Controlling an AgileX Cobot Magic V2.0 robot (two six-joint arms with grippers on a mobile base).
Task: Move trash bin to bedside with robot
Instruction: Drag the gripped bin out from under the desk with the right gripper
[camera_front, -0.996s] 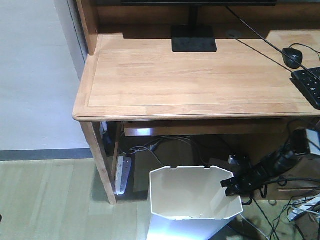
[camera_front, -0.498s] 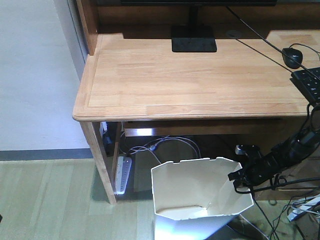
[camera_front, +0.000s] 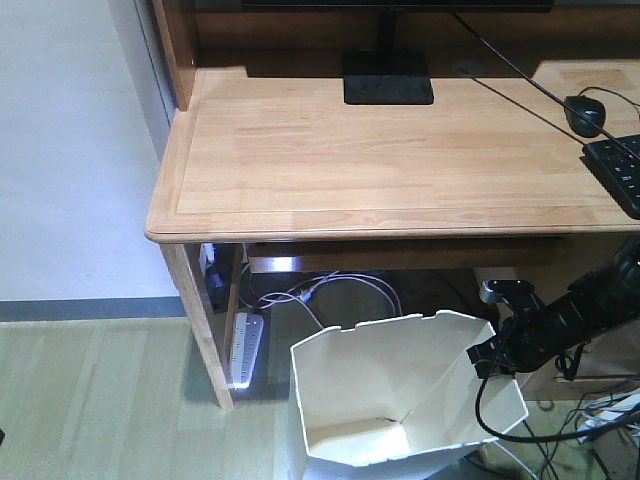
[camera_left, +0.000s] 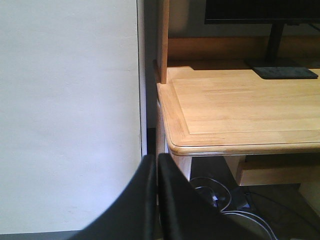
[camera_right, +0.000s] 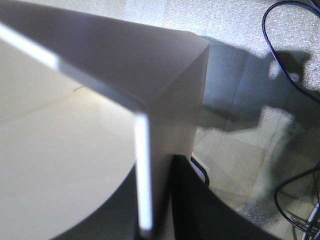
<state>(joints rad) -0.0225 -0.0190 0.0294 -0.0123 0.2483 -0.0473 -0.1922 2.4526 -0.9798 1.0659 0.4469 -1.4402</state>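
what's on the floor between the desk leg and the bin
A white power strip sits between the desk leg and the bin, with pale cables looping behind it. The front-facing view shows this.

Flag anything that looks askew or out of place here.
The trash bin in front of the desk sits tilted, its right rim raised, with the right gripper clamped on that wall. Loose cables tangle under the desk. Nothing spilled or broken shows.

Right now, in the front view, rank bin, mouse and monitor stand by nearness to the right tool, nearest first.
1. Bin, gripped by the right tool.
2. Mouse, on the desk, right.
3. Monitor stand, farther back.
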